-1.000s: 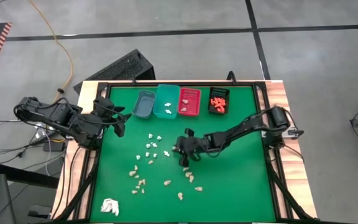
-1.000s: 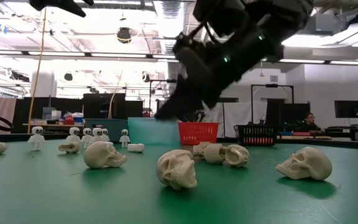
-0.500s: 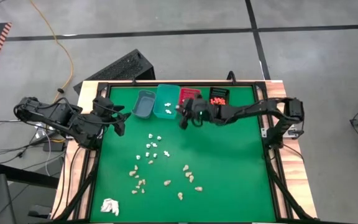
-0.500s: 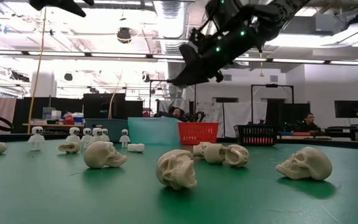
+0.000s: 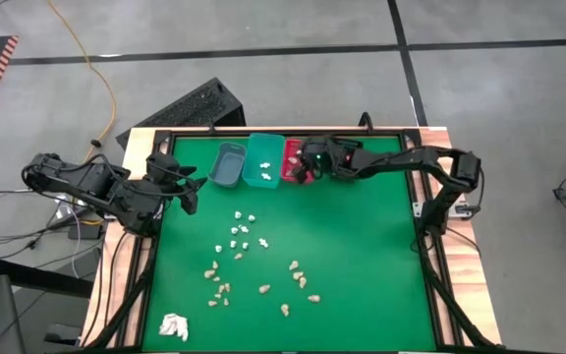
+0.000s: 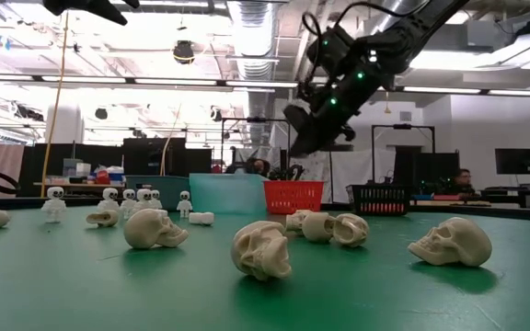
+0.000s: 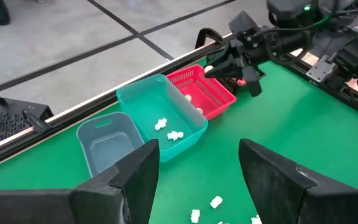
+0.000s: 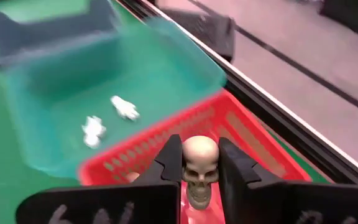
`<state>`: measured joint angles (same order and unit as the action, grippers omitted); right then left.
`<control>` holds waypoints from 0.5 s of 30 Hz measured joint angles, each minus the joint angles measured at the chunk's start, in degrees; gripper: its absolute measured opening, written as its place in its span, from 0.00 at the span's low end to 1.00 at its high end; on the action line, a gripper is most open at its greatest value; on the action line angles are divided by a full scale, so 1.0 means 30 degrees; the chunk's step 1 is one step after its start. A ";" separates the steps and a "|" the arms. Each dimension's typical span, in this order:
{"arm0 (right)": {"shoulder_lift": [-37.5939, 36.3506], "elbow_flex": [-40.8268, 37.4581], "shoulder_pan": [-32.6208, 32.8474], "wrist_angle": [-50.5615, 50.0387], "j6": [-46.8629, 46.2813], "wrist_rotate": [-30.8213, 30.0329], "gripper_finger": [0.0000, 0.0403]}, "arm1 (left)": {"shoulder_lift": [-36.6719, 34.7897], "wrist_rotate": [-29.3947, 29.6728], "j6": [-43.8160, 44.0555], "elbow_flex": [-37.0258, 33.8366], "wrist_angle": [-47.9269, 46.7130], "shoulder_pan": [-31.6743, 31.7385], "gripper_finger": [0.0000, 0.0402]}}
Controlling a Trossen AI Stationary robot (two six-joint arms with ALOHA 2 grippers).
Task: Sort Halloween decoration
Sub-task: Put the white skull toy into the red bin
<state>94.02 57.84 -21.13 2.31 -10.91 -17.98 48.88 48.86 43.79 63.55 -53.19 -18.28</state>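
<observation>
**Skull held over the red bin**

We see the right gripper (image 8: 200,168) pinching a small beige skull (image 8: 200,163) between its fingers, poised above the red bin (image 5: 299,160) in the upper middle of the high view. The teal bin (image 5: 263,159) beside it holds white skeletons (image 8: 109,120). The left gripper (image 7: 197,165) waits half open at the left edge of the green mat (image 5: 362,256), where more skulls (image 5: 298,278) lie scattered.

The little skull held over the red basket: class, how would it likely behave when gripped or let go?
The skull looks hard and rigid: it keeps its shape between the right gripper fingers. It seems light, since a narrow pinch holds it. Its rounded top suggests it may roll or bounce on landing in the red basket.
</observation>
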 joint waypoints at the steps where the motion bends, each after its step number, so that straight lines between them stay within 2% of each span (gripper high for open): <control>1: 0.0000 0.0000 -0.0136 -0.0339 -0.0128 -0.0002 0.16 | 0.0002 0.0000 0.0000 0.0000 0.0000 0.0002 0.52; 4: 0.0007 0.0000 -0.0510 -0.1080 -0.0359 0.0104 0.16 | 0.0000 0.0084 0.0000 0.0000 0.0000 0.0005 0.52; 11: 0.0007 0.0000 -0.0850 -0.1114 -0.0257 0.1901 0.16 | -0.0005 0.0335 0.0000 0.0000 0.0000 0.0005 0.52; 15: 0.0007 0.0002 -0.0865 -0.1084 -0.0213 0.2006 0.20 | -0.0004 0.0335 0.0000 0.0000 0.0000 0.0000 0.52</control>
<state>94.04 57.85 -23.73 -0.94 -11.55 -11.96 48.86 49.87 43.79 63.55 -53.19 -18.28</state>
